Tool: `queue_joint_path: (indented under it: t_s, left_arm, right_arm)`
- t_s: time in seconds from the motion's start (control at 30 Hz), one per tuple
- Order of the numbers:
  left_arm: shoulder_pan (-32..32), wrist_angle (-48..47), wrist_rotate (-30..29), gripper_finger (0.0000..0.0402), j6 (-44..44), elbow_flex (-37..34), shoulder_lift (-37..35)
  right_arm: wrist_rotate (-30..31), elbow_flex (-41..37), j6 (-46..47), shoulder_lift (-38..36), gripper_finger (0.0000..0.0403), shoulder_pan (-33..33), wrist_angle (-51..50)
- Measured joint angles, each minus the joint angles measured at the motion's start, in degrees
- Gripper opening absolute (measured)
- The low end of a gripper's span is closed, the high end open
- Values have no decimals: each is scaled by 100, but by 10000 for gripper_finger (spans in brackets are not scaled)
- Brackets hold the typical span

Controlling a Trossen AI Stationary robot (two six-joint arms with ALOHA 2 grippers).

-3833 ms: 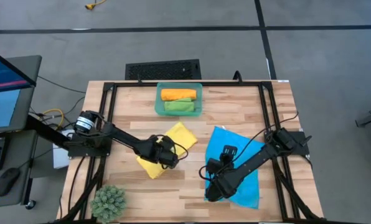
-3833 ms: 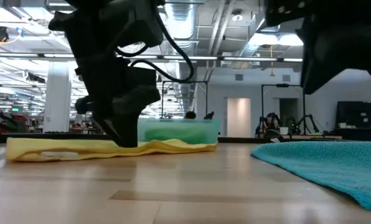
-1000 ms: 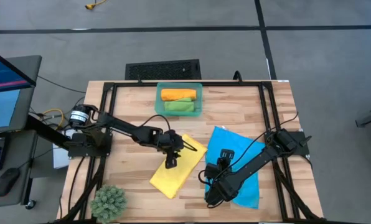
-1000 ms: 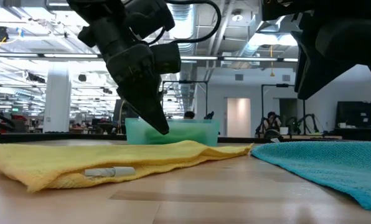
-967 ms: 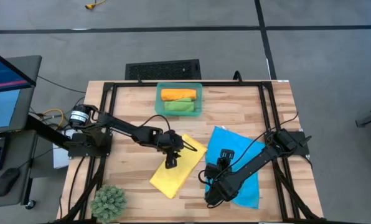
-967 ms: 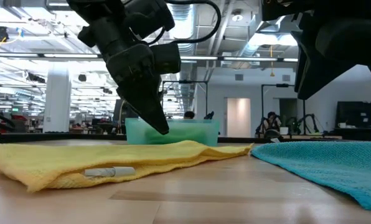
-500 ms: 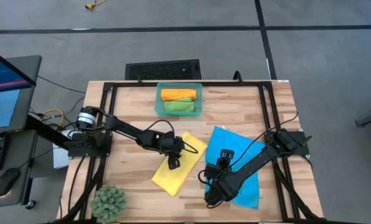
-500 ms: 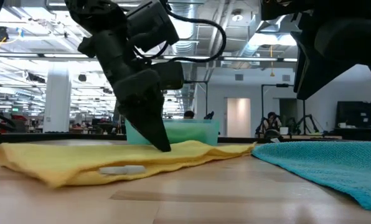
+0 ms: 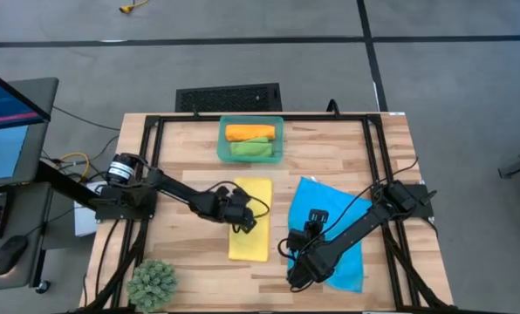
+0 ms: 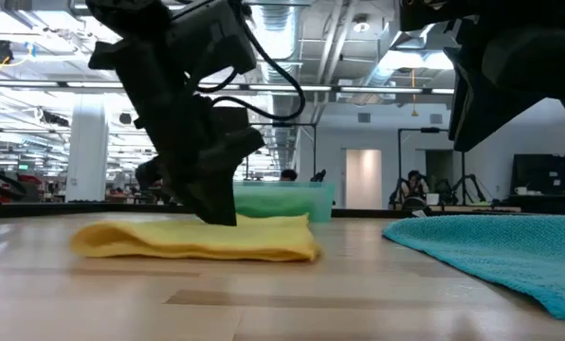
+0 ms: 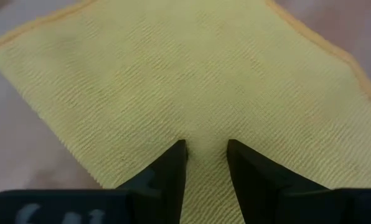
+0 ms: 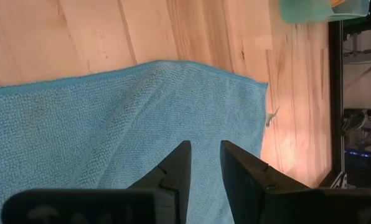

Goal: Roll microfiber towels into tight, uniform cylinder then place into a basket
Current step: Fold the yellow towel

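the left gripper (image 9: 241, 221) presses down on the folded yellow towel (image 9: 251, 234) at mid counter (image 9: 181, 253), its fingers (image 11: 167, 171) parted on the cloth, pinching nothing. behind, the basket (image 9: 251, 125) holds the orange roll (image 9: 249, 133) and green roll (image 9: 250, 149). the right gripper (image 9: 297, 272) hovers over the spread blue towel (image 9: 345, 253), fingers slightly parted, holding nothing. no readable writing shows.

I saw the yellow towel (image 9: 250, 220) lying folded into a flat upright strip at the middle of the worktop. The bright blue towel (image 9: 334, 234) lay spread flat just beside it, to its right. The teal basket (image 9: 251, 124) stood at the far edge, holding the rolled orange towel (image 9: 249, 133) and rolled green towel (image 9: 250, 149) side by side.
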Motion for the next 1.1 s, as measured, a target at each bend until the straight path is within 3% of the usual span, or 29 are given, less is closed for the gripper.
queue_joint_path:
  t_s: [0.3,0.7,0.93,1.1]
  left_arm:
    - [-408,-286,-148,114,1283,824,-60]
    - [-1321,-2108,-1543,114,1409,1827,-60]
    - [-1703,-2094,-1864,114,1929,2038,-69]
    - [-1937,-2120,-1881,114,2488,2044,-69]
  right_arm:
    - [4,0,0,0,108,-11,41]
    - [68,0,8,0,108,-11,213]
    - [437,0,-58,0,108,-181,712]
    - [424,0,-759,0,108,-339,1427]
